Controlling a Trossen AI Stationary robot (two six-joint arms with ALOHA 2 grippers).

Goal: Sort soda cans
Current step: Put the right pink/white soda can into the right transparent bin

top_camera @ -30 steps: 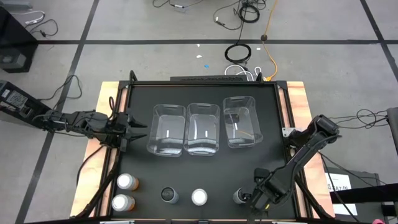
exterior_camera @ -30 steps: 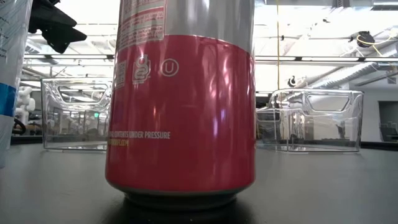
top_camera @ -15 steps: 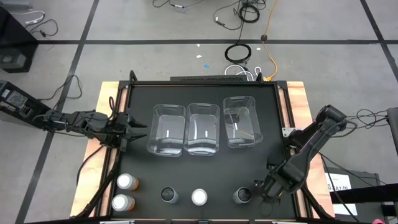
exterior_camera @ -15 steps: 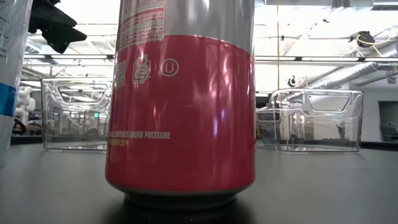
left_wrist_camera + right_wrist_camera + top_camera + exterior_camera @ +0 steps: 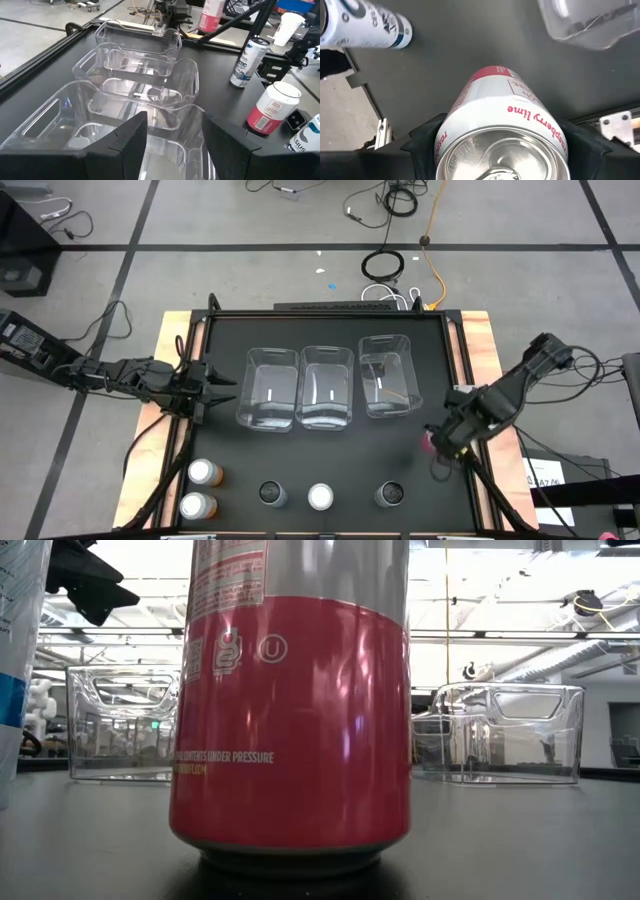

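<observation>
Right gripper (image 5: 441, 442) clamped on a pink soda can (image 5: 502, 132), lifted above the black table (image 5: 330, 465) near its right edge. Left gripper (image 5: 172, 132), fingers apart and empty, waits beside the left clear bin (image 5: 268, 388). Five cans stand along the front edge.

A pink-and-silver cylindrical metal soda can (image 5: 502, 135) carries red lettering on a white band. The white slim can (image 5: 249, 62) has blue print. Clear plastic rectangular bins (image 5: 325, 387) sit on the black tabletop (image 5: 330, 455).
</observation>
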